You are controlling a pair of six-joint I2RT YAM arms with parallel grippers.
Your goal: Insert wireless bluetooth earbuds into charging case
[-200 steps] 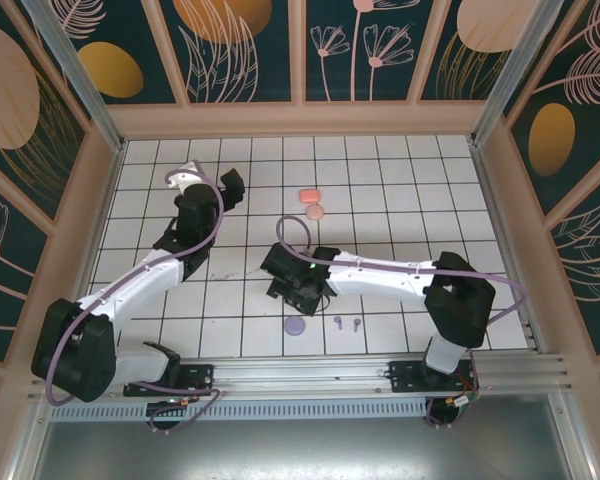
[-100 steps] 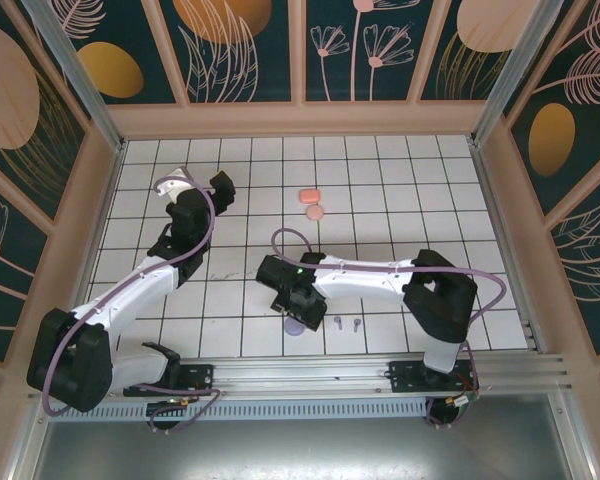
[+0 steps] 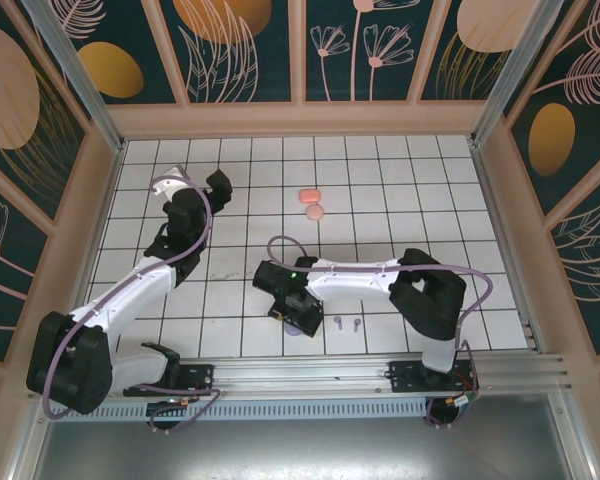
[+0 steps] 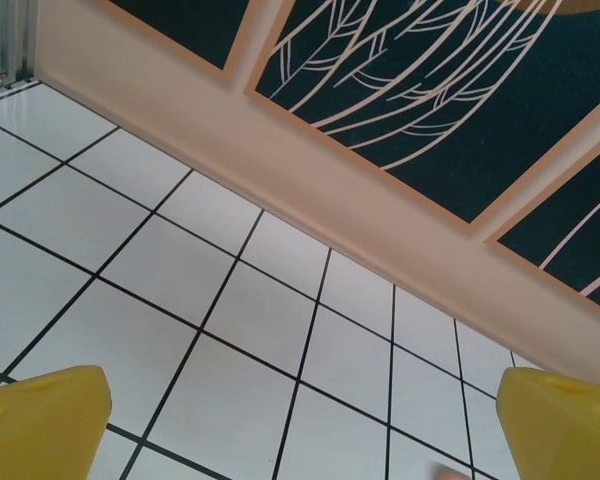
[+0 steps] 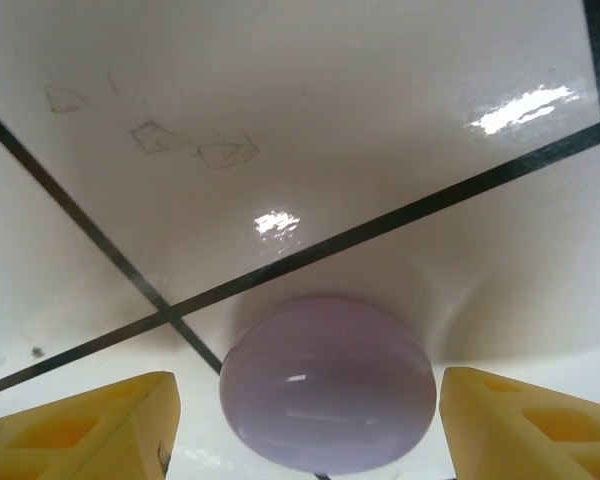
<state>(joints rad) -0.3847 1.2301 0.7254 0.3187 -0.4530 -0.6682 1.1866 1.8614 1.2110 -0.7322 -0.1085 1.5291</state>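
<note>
Bright, even light; white glare streaks the glossy tiles (image 5: 520, 110).

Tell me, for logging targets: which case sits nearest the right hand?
The purple case, between the right hand's fingers; coral-red case and peach case lie far off.

A white tiled floor (image 3: 380, 180) with thin dark grid lines lay inside peach-framed walls (image 3: 300, 50) on the left, far and right, their dark teal panels painted with pale leaves, flowers and orange ovals. An aluminium rail (image 3: 300, 378) ran along the near edge, and glare (image 5: 525, 108) shone on the glossy tiles.
</note>
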